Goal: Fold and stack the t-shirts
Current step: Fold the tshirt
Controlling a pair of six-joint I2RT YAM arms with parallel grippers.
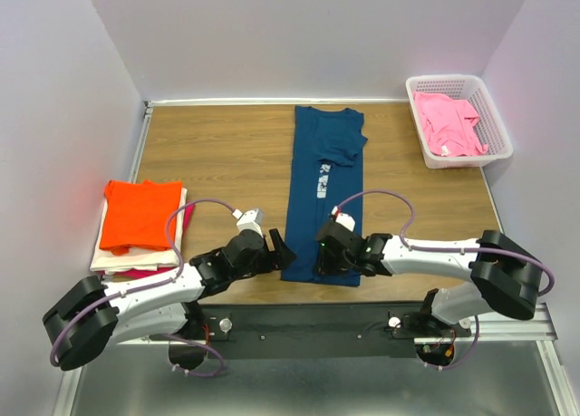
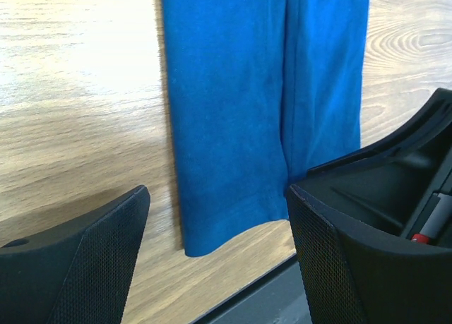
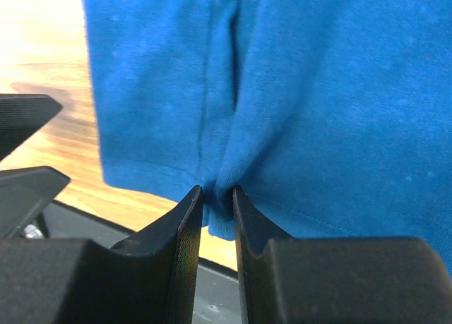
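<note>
A dark navy t-shirt (image 1: 322, 194) lies in the middle of the wooden desk (image 1: 217, 153), folded lengthwise into a long narrow strip that runs from the far edge toward the bottom of the frame, its small white print (image 1: 322, 182) facing up. At the strip's near hem, the right arm (image 1: 426, 253) reaches in from the lower right, its jaws slightly open over the blue cloth (image 3: 282, 91) right at the hem edge. The left arm (image 1: 154, 294) comes in from the lower left with its jaws apart, one on either side of the strip's lower left corner (image 2: 226, 225) without gripping it. At the left edge of the desk sits a stack of folded tees, an orange tee (image 1: 140, 212) on top with white and magenta layers showing beneath. In the upper right, a pink tee (image 1: 449, 121) lies crumpled in a white lattice basket (image 1: 458, 79).
</note>
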